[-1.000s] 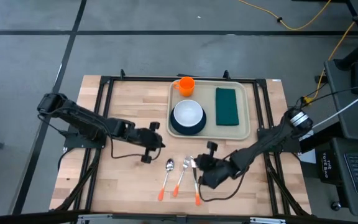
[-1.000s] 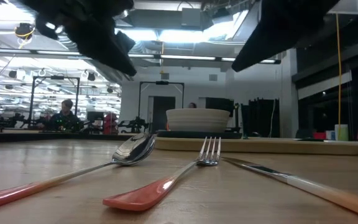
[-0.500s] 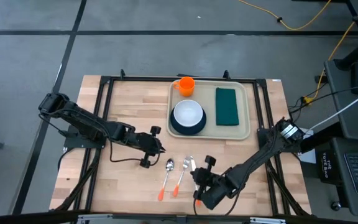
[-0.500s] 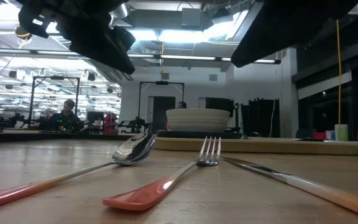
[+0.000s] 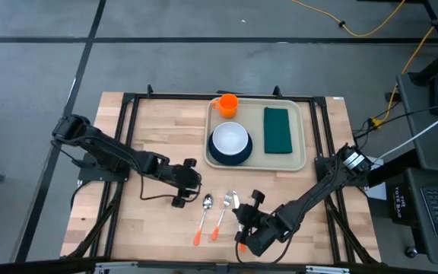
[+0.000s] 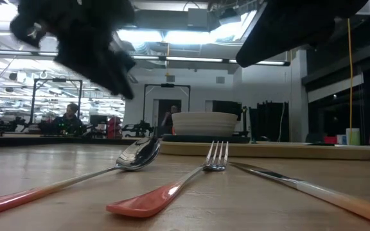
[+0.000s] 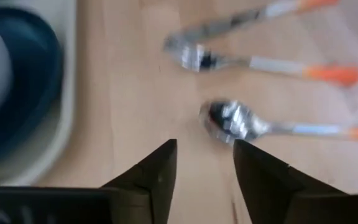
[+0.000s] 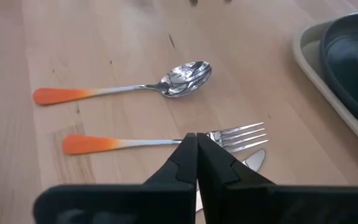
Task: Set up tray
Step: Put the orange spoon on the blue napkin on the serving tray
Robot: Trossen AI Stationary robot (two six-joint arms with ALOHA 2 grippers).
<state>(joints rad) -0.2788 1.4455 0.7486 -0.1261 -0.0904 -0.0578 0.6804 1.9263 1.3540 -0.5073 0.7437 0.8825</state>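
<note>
While the left pincer (image 5: pixel 194 181) hangs low over the wooden counter (image 5: pixel 158 137) with its two fingers (image 7: pixel 157 171) parted and nothing between them, the spoon (image 7: pixel 241 124) lies just ahead of it, its bowl almost at the fingertips. Beyond the spoon, farther from this pincer, lie the fork (image 5: pixel 222 215) and then the knife (image 8: pixel 252 160), all three with orange handles. The right pincer (image 5: pixel 242 215) is over the knife, its fingers pressed together and empty, with the fork tines directly in front of them. The beige tray (image 5: pixel 301 144) sits well apart from both pincers, at the far side of the counter. It carries a white bowl (image 5: pixel 230 138) on a dark teal plate (image 5: pixel 213 156), an orange cup (image 5: pixel 227 103) and a dark green napkin (image 5: pixel 277 129).
</note>
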